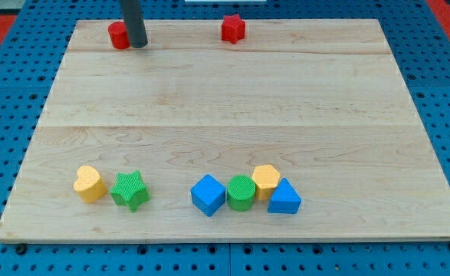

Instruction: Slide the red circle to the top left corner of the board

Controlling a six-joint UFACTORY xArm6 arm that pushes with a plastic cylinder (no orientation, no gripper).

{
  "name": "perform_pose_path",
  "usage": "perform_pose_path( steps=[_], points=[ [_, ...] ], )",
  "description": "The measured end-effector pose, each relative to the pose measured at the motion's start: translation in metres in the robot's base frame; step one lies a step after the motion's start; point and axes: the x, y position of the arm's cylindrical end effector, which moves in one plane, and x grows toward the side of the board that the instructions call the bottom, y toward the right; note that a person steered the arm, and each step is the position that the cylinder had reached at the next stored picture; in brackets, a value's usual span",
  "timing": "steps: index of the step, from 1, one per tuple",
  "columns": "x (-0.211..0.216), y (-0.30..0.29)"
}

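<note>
where my tip (138, 44) rests, red circle (118, 35) touches left.

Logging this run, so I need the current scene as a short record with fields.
tip: my tip at the right side of the red circle block, near the wooden board's top left
red star block: top edge, middle
bottom row: yellow heart, green star, blue cube, green cylinder, yellow hexagon, blue triangle

Eight blocks sit on the bench (232, 92): two red, the red circle (118, 35) and red star (233, 28); two yellow, a heart (90, 184) and a hexagon (265, 180); two green, a star (129, 190) and a cylinder (241, 192); two blue, a cube (208, 195) and a triangle (284, 198)
</note>
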Motion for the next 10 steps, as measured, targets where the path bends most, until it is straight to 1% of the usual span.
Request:
perform_pose_path(
  steps=[1, 2, 3, 4, 5, 6, 7, 8, 9, 10],
  points=[
    [-0.02, -0.046],
    [-0.004, -0.025],
    [-0.004, -0.02],
    [0.019, -0.006],
    [0.082, 0.006],
    [0.136, 0.016],
    [0.151, 0.098],
    [0.159, 0.228],
    [0.156, 0.156],
    [0.168, 0.05]
  ],
)
